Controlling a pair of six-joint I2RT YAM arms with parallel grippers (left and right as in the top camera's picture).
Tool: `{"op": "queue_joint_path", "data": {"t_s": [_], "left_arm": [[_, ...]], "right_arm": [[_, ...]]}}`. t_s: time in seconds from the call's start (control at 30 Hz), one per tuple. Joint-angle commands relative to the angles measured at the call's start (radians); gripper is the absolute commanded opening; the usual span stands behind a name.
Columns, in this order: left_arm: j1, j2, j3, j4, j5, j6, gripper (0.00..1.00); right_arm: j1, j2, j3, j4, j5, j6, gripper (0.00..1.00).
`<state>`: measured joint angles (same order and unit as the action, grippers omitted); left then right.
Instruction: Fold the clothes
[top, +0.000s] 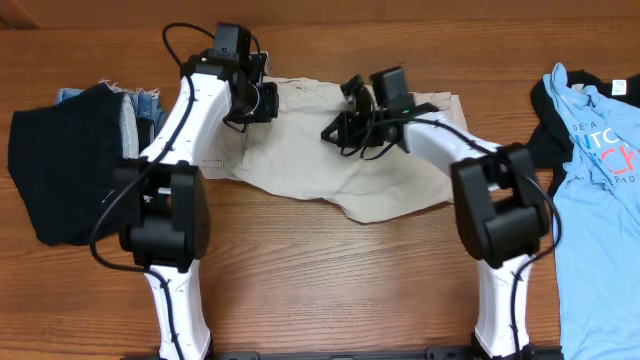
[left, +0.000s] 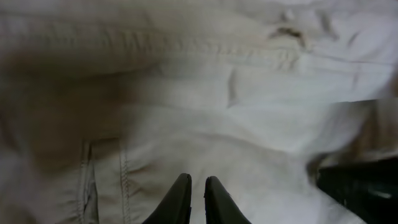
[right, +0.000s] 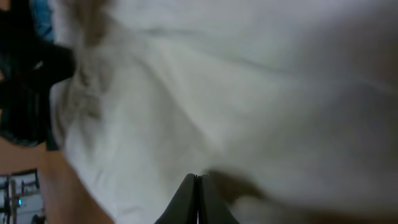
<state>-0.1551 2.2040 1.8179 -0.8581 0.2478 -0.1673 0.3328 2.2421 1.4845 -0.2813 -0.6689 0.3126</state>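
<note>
Both arms bent over the pale beige khaki cotton shorts (top: 330, 165) on the brown wooden table (top: 330, 300).

Overhead: the shorts lie spread and rumpled mid-table. The left gripper (top: 262, 101) is at their upper left edge and the right gripper (top: 346, 133) over their middle. A black garment (top: 60, 170) lying over frayed denim (top: 112, 97) sits just left of the shorts, and a light blue printed T-shirt (top: 600, 200) lies well to their right. Left wrist: the black fingertips (left: 180, 200) stand a sliver apart over the shorts' stitched cloth, below the waistband seam (whether any cloth is nipped, I cannot tell). Right wrist: the fingertips (right: 188, 202) are pressed together against blurred pale cloth, with nothing visibly between them.
</note>
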Motion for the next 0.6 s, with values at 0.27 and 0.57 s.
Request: {"op": "queue_joint_path", "data": {"t_s": [0.27, 0.57], "left_arm": [[0.005, 0.100, -0.015, -0.111, -0.183, 0.037, 0.11], [0.060, 0.082, 0.010, -0.130, -0.108, 0.032, 0.09]], "right_arm": [[-0.353, 0.042, 0.008, -0.043, 0.130, 0.164, 0.04], [-0.603, 0.013, 0.009, -0.309, 0.105, 0.034, 0.04]]}}
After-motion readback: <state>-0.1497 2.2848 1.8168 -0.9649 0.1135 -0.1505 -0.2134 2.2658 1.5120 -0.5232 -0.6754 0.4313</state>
